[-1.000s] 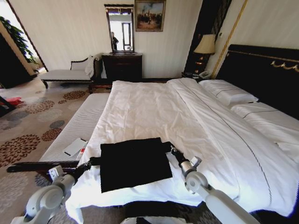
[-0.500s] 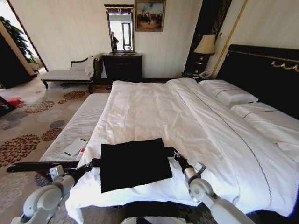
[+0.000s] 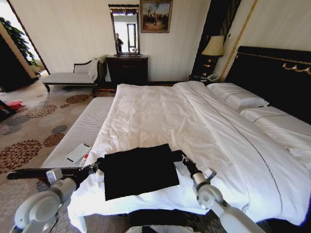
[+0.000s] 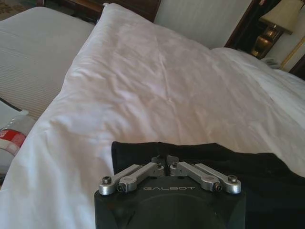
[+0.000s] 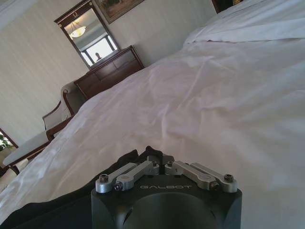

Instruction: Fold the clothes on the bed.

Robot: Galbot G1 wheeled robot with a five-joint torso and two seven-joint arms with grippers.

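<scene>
Both arms reach low over the foot of the bed (image 3: 160, 116), one at each side of the black T-shirt (image 3: 138, 170). The left tool (image 3: 98, 164) comes in from the robot's left, its pale rounded forearm angled up toward the shirt's upper left corner — and in the left wrist view the left tool's metal links fold inward, the tips pinched together on the dark cloth edge. The right tool (image 3: 179, 156) mirrors it on the other side, elbow bent, its slim black end meeting the shirt's upper right corner; the right wrist view shows the same clenched set of links, closed on a fold of black fabric.

The T-shirt lies as a rough rectangle, flat and soft, no print facing up, near the foot edge of the bed and well short of the pillows (image 3: 238, 97). Under it the white duvet (image 4: 157, 90) is smooth cotton with light creases, draping over the mattress edge. Beside the bed on the robot's left stands a long pale bench (image 3: 80, 133) with a ribbed surface, a flat white item (image 3: 78, 152) resting on it. A patterned carpet (image 3: 29, 136) covers the floor beyond.
</scene>
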